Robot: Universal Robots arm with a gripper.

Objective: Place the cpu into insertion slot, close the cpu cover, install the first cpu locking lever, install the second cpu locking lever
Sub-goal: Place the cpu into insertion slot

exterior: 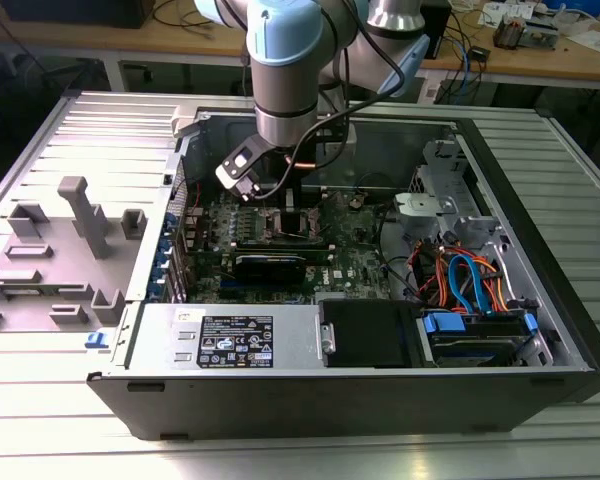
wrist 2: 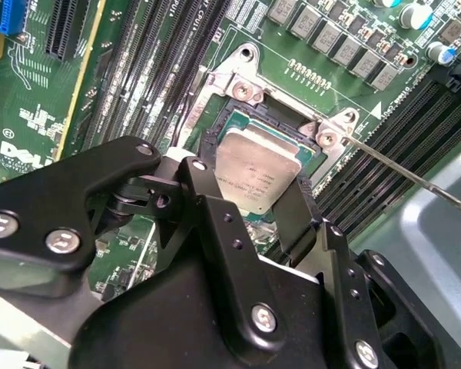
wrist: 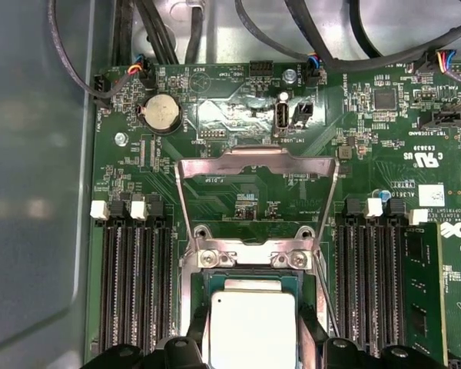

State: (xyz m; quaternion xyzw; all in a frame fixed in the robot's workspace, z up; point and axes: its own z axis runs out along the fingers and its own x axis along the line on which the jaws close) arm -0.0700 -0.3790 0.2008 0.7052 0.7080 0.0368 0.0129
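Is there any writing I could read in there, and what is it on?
Black label on the grey metal box: print too small to read.
Green circuit board: white lettering, too small to read reliably.
Dull silver-grey square cpu: faint marks, unreadable.

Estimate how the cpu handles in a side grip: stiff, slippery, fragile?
The cpu looks like a thin, flat, metal-topped plate: probably stiff and light. Its smooth top and thin edges, pinched by the gripper, could slip if tilted. Flat and square over the insertion slot, it should not roll.
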